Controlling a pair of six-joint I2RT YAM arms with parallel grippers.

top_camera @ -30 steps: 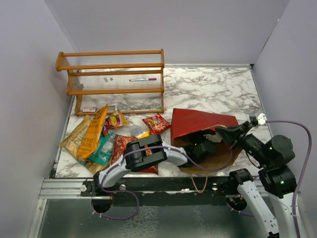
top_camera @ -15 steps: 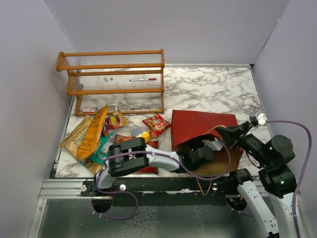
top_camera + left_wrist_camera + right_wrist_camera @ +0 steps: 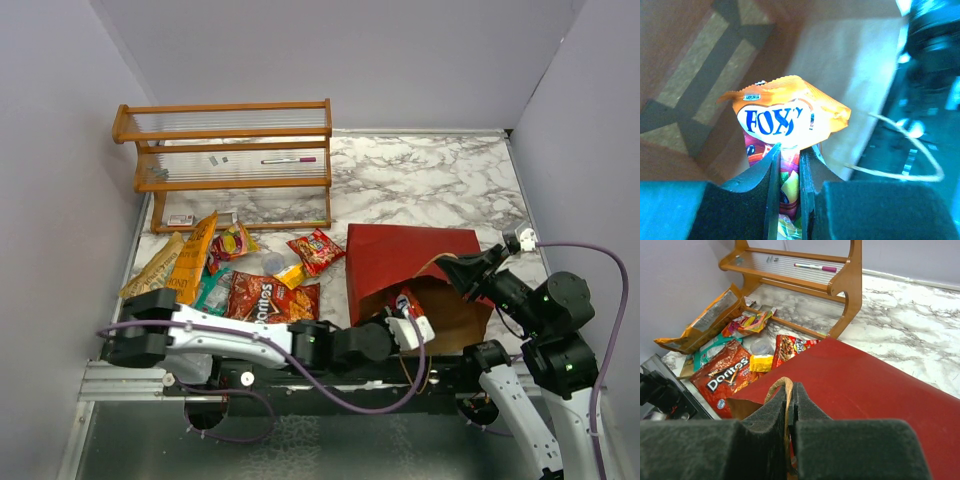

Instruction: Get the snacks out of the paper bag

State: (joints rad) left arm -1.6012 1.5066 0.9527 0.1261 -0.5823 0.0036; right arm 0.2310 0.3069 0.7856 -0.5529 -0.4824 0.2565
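Note:
The dark red paper bag (image 3: 410, 255) lies on its side at the front right, its tan mouth facing the near edge. My right gripper (image 3: 452, 268) is shut on its twisted paper handle (image 3: 783, 386) and holds the mouth up; the bag's red side fills the lower right of the right wrist view (image 3: 875, 390). My left gripper (image 3: 395, 330) is at the bag's mouth, shut on an orange and white "Fox's" packet (image 3: 790, 117), which also shows from above (image 3: 408, 305). Kraft bag interior (image 3: 690, 75) lies behind it. Other snacks lie on the left: a Doritos bag (image 3: 258, 295), a red packet (image 3: 316, 248), and orange (image 3: 193, 258) and tan (image 3: 155, 265) packets.
A wooden shelf rack (image 3: 230, 150) with a pen stands at the back left. A small clear round container (image 3: 272, 263) sits among the packets. A loose bag handle (image 3: 405, 372) hangs over the front rail. Grey walls close in on the left, right and back.
My left arm has drawn back out of the bag toward the near edge, bringing the packet to the bag's mouth and uncovering the Doritos bag. My right gripper has kept still on the handle.

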